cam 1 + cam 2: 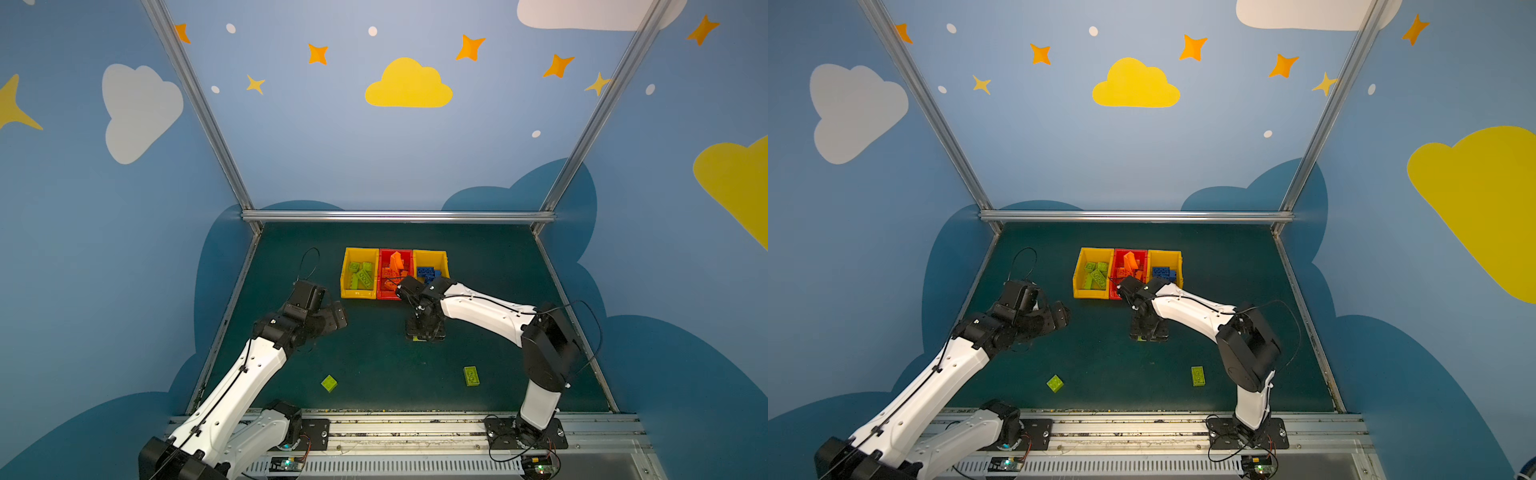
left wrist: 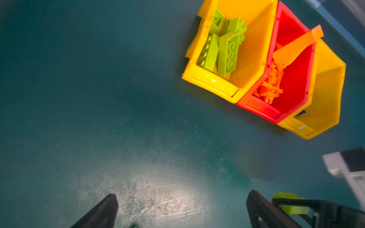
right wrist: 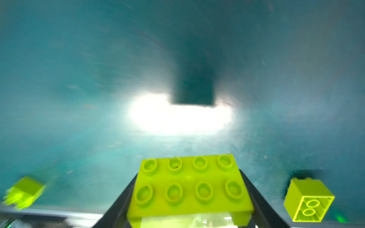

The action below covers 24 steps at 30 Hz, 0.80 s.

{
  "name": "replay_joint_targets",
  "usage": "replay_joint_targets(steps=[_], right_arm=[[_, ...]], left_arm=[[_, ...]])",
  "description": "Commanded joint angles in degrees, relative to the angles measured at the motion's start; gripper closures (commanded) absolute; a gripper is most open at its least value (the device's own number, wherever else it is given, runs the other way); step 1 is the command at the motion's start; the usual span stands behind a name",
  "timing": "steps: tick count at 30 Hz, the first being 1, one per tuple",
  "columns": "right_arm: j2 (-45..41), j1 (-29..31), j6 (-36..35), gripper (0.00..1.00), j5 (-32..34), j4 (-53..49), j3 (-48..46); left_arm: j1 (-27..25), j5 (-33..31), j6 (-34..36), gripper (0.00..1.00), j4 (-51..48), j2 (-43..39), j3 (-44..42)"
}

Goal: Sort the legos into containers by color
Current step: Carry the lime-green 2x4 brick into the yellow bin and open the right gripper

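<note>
Right jaws: closed on a lime oblong brick (image 3: 189, 183), studs up, held end to end across its length. They sit low over the counter (image 1: 374, 357), mid-field, just in front of the red bin (image 1: 384, 294). The brick has left the surface.

Left jaws: spread wide and empty, hanging over bare counter near the left yellow bin (image 1: 357, 293).

Step in hand, by my reading, is carrying this brick to the left yellow bin, where the sorted lime bricks (image 1: 360, 274) lie.
- Lift higher first.
- Keep the brick level; held by its ends, it may pivot.
- Clear the bin's near wall, then release low over the pile.
- Watch the left arm, which is close to the route.

Elsewhere:
- The three bins stand wall to wall in a row.
- Orange bricks (image 1: 395, 266) are heaped in the red bin, one standing tall.
- Blue bricks (image 1: 428, 273) are in the right yellow bin (image 1: 430, 255).
- Loose near the front edge, well apart, are another oblong lime brick (image 1: 471, 375) and a square lime brick (image 1: 329, 382).
</note>
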Motion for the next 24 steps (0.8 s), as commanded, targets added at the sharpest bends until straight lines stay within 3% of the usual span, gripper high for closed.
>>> replay_joint_targets(steps=[1, 10, 16, 24], right_arm=[[3.85, -0.62, -5.86, 0.61, 0.07, -4.16, 8.51], [19.42, -4.07, -15.69, 0.62, -7.39, -6.94, 38.07], [26.62, -6.07, -20.31, 0.61, -12.5, 1.5, 49.14], [37.39, -9.45, -20.86, 0.6, -17.14, 12.45, 62.09]], left_arm=[[1.84, -2.27, 0.32, 0.0, -0.82, -0.05, 1.08], [7.67, -3.1, 0.82, 0.0, -4.04, -1.43, 1.3], [11.42, -4.4, 2.6, 0.0, -5.78, -0.31, 3.15], [16.98, -3.93, 5.13, 0.0, -6.75, 1.72, 6.59]])
